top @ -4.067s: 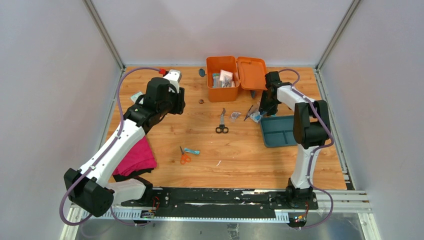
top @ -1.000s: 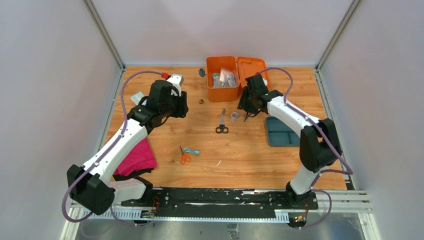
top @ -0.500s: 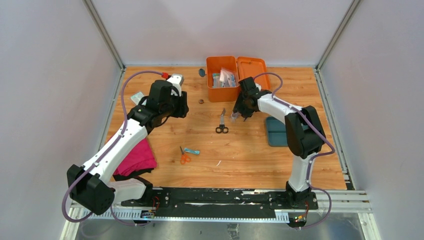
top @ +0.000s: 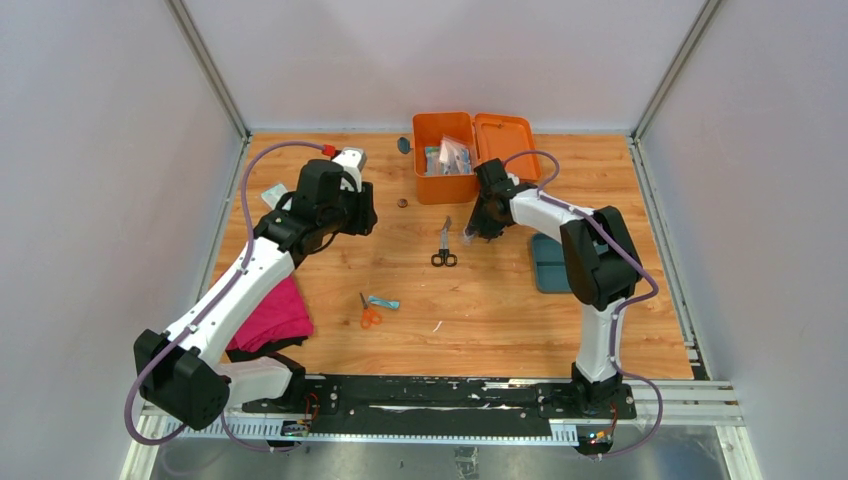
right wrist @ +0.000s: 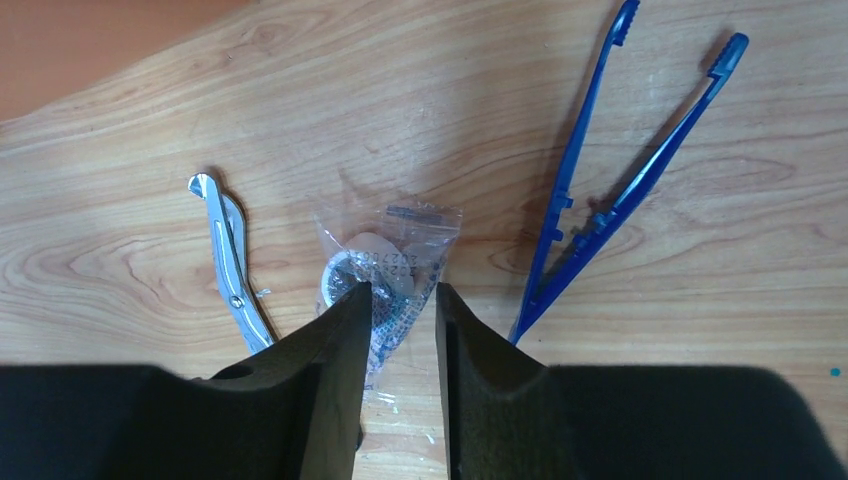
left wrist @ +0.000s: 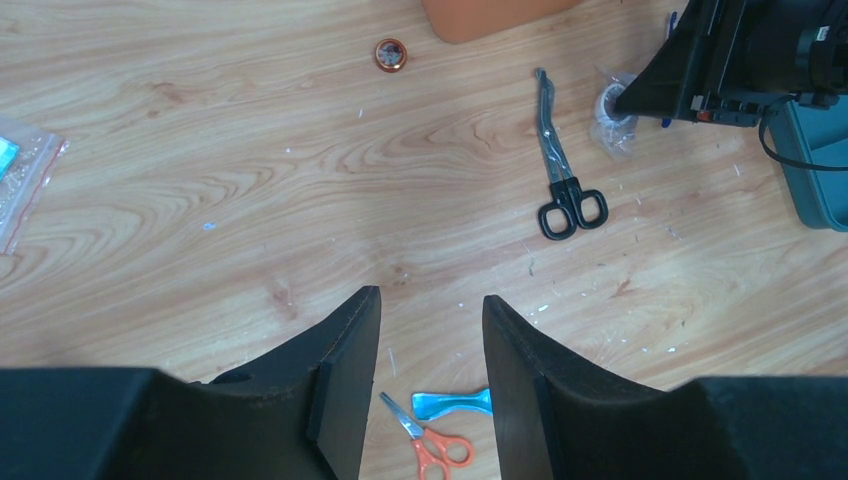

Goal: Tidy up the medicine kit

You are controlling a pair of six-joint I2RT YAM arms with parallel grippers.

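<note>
1. The medicine kit is sitting at the far middle of the table, with its lid lying open to the right and packets showing inside.
2. The right gripper is reaching down just in front of the kit, its fingers straddling a small clear packet that is lying on the wood. The gap between the fingers is narrow, and it cannot be told whether they are pinching the packet.
3. Black-handled scissors are lying just left of that packet, and blue tweezers just to its right.
4. The left gripper is hovering over bare wood at the left, with its fingers spread and nothing between them.
5. Orange scissors are lying nearer the arms' bases, beside a small light-blue item.
6. A teal tray is sitting by the right arm, and a pink cloth is lying at the left edge.
</note>
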